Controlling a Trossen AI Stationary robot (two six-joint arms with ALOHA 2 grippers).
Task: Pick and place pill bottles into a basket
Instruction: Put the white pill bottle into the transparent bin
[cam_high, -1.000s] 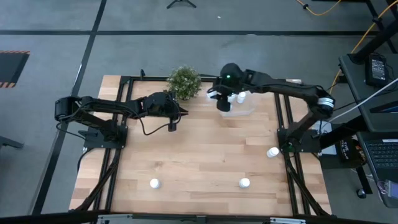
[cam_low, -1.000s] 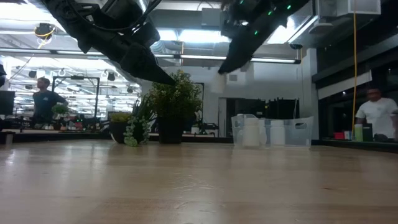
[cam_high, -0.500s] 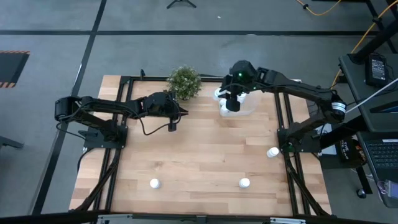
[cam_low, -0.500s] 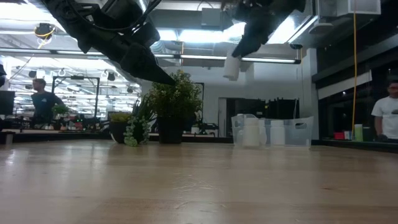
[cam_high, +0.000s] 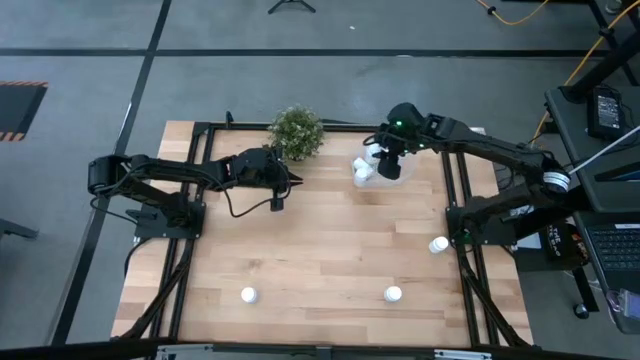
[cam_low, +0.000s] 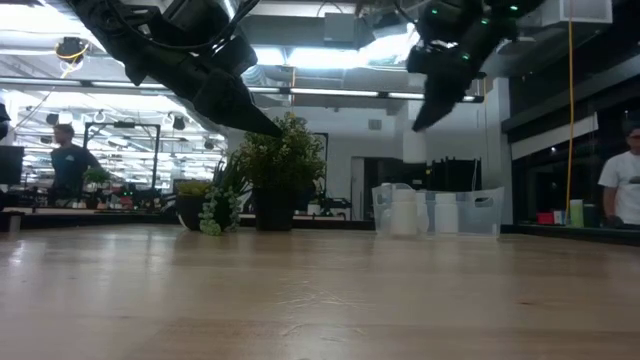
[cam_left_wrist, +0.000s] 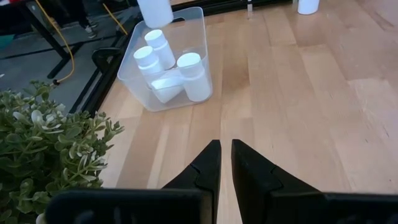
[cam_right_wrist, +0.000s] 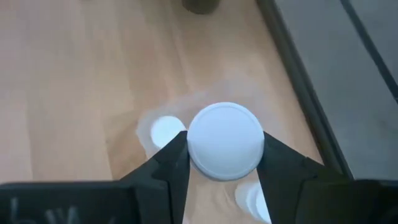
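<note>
My right gripper (cam_high: 389, 163) hangs above the clear basket (cam_high: 404, 176) at the table's far right, shut on a white pill bottle (cam_right_wrist: 225, 140). In the left wrist view this bottle (cam_left_wrist: 155, 11) hangs over the basket (cam_left_wrist: 200, 25), which holds several pill bottles (cam_left_wrist: 189, 74), one lying on its side. Three more bottles stand on the table: near left (cam_high: 248, 294), near middle (cam_high: 392, 294) and right edge (cam_high: 438, 244). My left gripper (cam_high: 283, 187) waits shut above the table, next to the potted plant (cam_high: 297, 131). My right gripper pinches the pill bottle's round side wall (cam_right_wrist: 194, 148) between its two fingers (cam_right_wrist: 166, 163), one on each side. The fingers slant down from above. The bottle is lifted clear and hangs over the basket; its round end faces the wrist camera.
The leafy plant stands at the far edge, left of the basket. Black frame rails (cam_high: 458, 200) run along the table's sides. Bare wood lies in the table's middle (cam_high: 330, 240). People stand in the room behind the table (cam_low: 620, 180).
My right gripper has carried the pill bottle toward the table's right edge, from the basket's plant side to a spot over the basket, rolling a little on the way. The bottle stays lifted clear in the hold.
</note>
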